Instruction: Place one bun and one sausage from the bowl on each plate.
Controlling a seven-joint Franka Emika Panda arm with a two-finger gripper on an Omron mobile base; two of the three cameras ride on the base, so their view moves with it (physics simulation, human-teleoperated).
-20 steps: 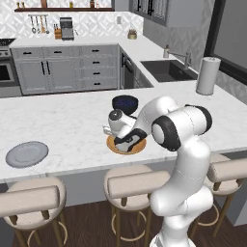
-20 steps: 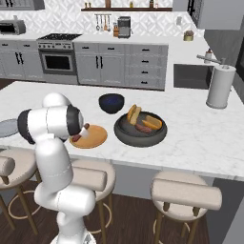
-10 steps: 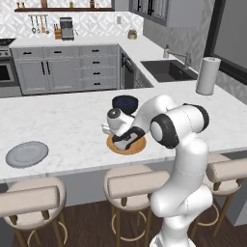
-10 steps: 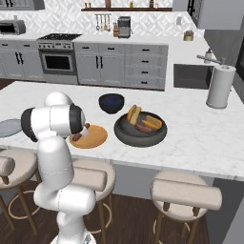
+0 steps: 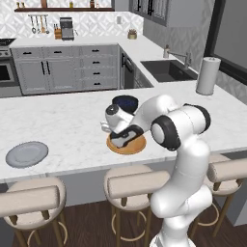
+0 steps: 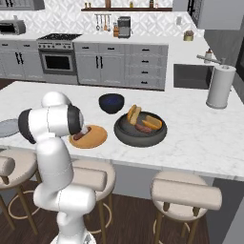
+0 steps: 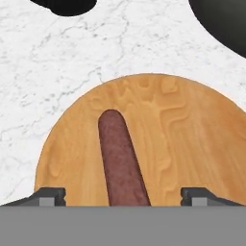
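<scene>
My gripper (image 7: 123, 197) hangs low over the orange wooden plate (image 7: 182, 129), open, its fingertips (image 7: 48, 196) standing wide on either side of a reddish-brown sausage (image 7: 120, 158) that lies flat on the plate. The sausage (image 6: 78, 137) rests on the left part of that plate (image 6: 95, 137). To its right, the wide dark bowl (image 6: 125, 134) holds two golden buns (image 6: 133, 113) and another sausage (image 6: 142, 127). The light grey plate (image 5: 26, 154) lies bare far to the left. My hand (image 5: 123, 137) hides most of the orange plate (image 5: 137, 146) in the left base view.
A glossy navy bowl (image 6: 111, 102) stands just behind the orange plate. A paper towel roll (image 6: 220, 86) stands at the counter's far right, beside the sink (image 5: 169, 70). Padded stools (image 6: 186, 193) line the counter's near edge.
The jaws have opened and let go of the sausage, which now lies on the orange plate. The arm has barely moved.
</scene>
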